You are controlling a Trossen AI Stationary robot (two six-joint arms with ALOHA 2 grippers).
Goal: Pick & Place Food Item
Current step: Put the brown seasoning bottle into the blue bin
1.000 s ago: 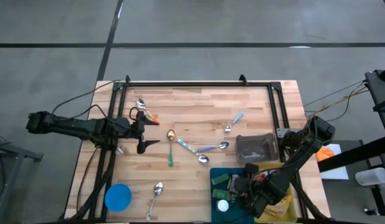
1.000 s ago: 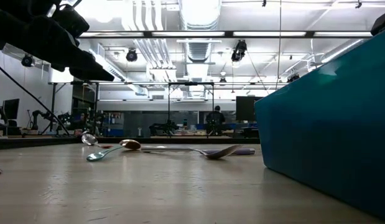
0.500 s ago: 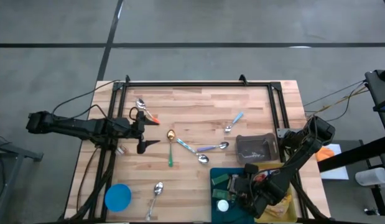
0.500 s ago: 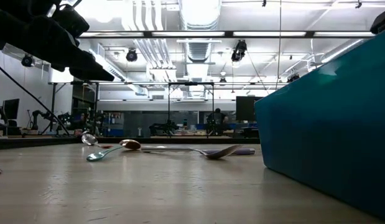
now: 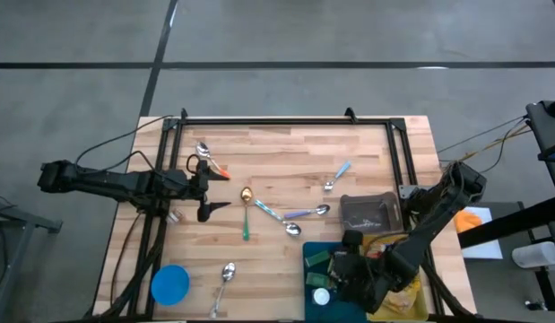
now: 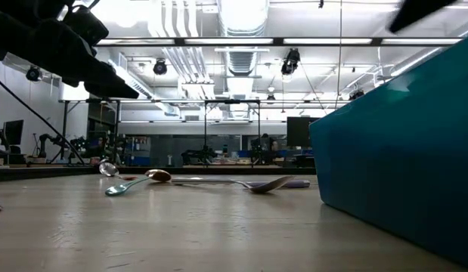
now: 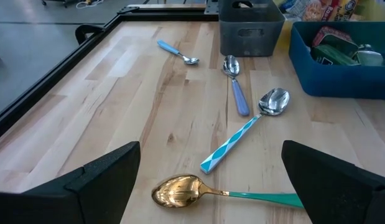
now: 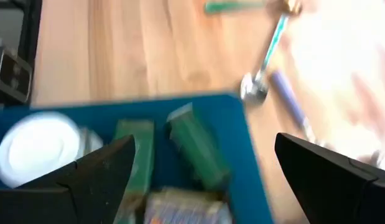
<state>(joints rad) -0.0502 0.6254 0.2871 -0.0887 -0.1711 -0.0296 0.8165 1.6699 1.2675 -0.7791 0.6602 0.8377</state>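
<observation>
Since a second ago my right arm has shifted slightly leftward over the teal bin; my left arm has not moved.

From largest to smallest: the wooden table (image 5: 286, 152) carries the teal bin (image 5: 315, 251) at its near right corner, a grey tray (image 5: 370, 213) just beyond it, and scattered spoons. My right gripper (image 5: 345, 267) hangs over the bin, jaws wide and empty. The food items, two green packets (image 8: 195, 146) beside a white lid (image 8: 35, 149), lie directly below those jaws, the nearer packet's long axis slanting across the gap. My left gripper (image 5: 205, 187), jaws also wide and empty, waits near the gold spoon (image 7: 180, 191), well apart from the bin, so I judge the right arm nearer.
</observation>
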